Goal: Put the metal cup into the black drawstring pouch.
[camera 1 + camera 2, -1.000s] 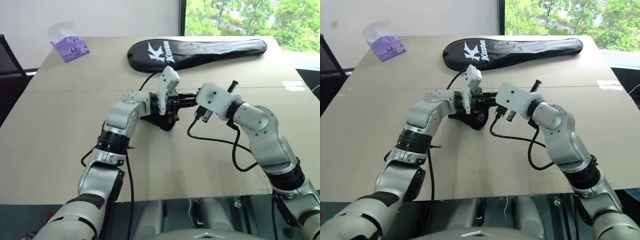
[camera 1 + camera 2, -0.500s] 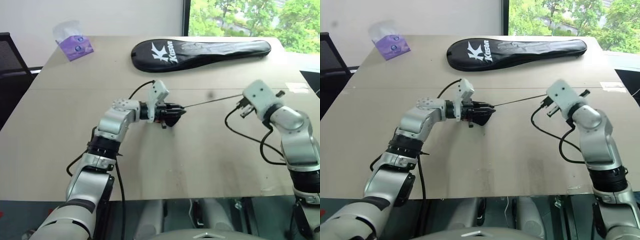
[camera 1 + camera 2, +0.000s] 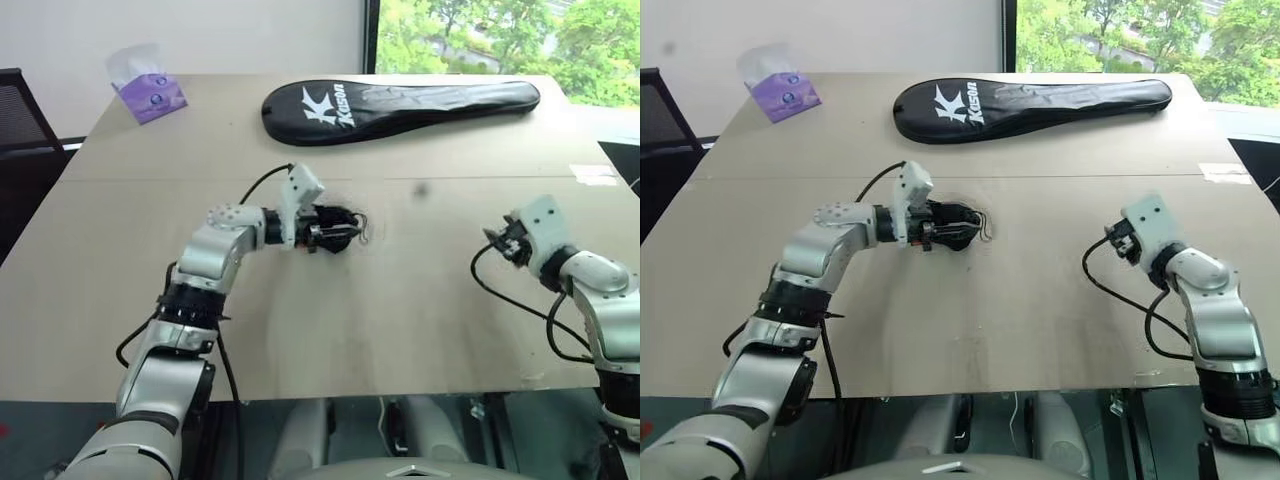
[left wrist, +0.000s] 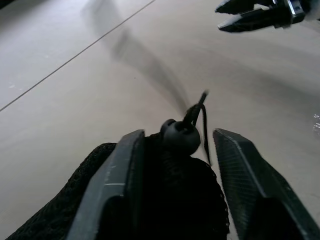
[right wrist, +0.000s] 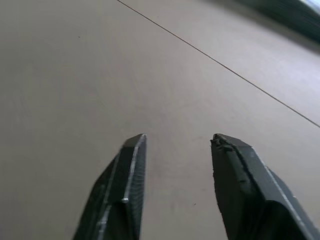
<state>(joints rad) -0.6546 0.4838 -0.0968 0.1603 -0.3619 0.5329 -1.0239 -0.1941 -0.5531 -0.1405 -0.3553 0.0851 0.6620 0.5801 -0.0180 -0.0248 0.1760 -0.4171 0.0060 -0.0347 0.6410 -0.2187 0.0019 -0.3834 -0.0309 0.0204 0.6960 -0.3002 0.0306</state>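
The black drawstring pouch point(image 4: 170, 195) lies on the tan table point(image 3: 330, 330) near its middle, its neck pulled tight against a round cord lock point(image 4: 179, 136). A short slack cord point(image 3: 363, 232) curls beside it. My left gripper point(image 3: 333, 228) is level with the pouch, open, with one finger point(image 4: 122, 175) on each side of the pouch's neck. My right gripper point(image 3: 497, 243) hovers low over bare table far to the right, open and empty, its fingers point(image 5: 131, 165) spread. The metal cup is out of view.
A long black racket case point(image 3: 400, 100) with white lettering lies across the far side. A purple tissue pack point(image 3: 148, 95) stands at the far left corner. A black chair point(image 3: 20, 115) is off the table's left edge. A white tape strip point(image 3: 597, 172) marks the right edge.
The right gripper pulled the cord taut to the right, let it go, then swung further right and down and opened. The left gripper opened and shifted slightly left; the cord went slack.
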